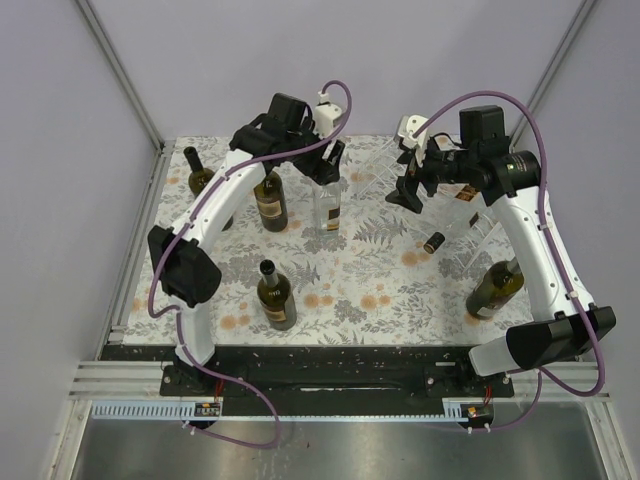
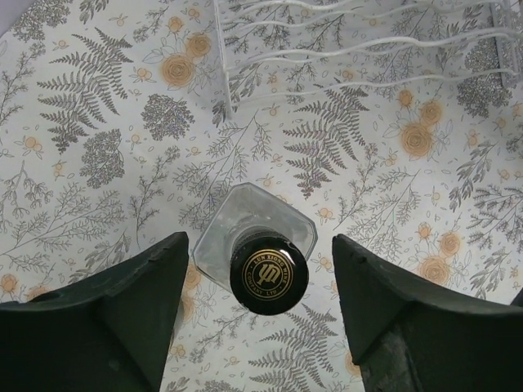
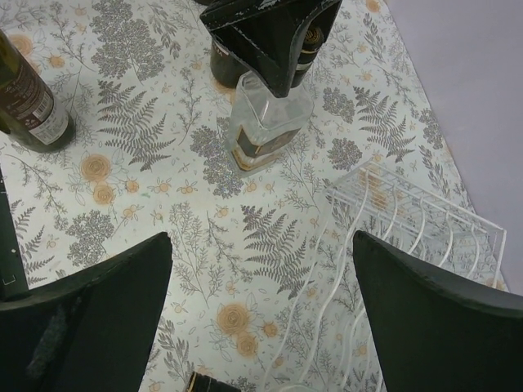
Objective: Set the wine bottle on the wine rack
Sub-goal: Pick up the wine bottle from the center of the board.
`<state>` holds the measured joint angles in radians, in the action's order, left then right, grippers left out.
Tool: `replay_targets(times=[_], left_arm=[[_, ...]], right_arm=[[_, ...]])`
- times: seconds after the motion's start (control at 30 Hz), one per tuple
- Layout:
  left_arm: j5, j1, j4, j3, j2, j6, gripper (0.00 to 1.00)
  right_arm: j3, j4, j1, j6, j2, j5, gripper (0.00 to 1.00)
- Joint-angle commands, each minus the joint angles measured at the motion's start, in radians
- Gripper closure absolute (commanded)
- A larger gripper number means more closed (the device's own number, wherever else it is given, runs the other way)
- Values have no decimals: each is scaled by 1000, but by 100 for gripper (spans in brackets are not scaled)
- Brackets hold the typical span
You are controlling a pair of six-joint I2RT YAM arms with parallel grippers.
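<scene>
Wine bottle (image 2: 268, 279), clear glass with a black cap, stands upright between the left gripper (image 2: 260, 245) fingers. Gap on either side, jaws apart, no contact. Wine rack (image 2: 368, 49) lies beyond the fingertips. Right gripper (image 3: 261, 245) spread wide, nothing between. Fern-and-flower tablecloth (image 2: 98, 147); pale lilac walls (image 1: 60, 150).

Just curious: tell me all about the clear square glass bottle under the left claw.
The clear, square-shouldered glass bottle stands upright on the flowered tablecloth, near the clear ribbed wine rack. Its round black cap carries a gold emblem; a dark label shows on its side. The left gripper straddles the cap, fingers either side, not touching.
</scene>
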<state>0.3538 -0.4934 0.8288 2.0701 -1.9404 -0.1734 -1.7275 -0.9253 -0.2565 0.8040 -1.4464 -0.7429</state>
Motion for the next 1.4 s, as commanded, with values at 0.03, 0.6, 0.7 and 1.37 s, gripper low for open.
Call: replay_targets(times=[0.03,0.6,0.7,1.37], left_arm=[[37,4,-66,-16,-8,12,31],[54,-4,-73,-21,-25,26,74],[62,-7,-73,-18,1,38,100],[172,-27,-140,64,303,207,100]], right_arm=[[11,2,-9,6,43,25,1],[31,8,-10,-21,63,88,0],[63,52,-10,-83,73,96,1],[250,391,-10,-433,35,-105,0]])
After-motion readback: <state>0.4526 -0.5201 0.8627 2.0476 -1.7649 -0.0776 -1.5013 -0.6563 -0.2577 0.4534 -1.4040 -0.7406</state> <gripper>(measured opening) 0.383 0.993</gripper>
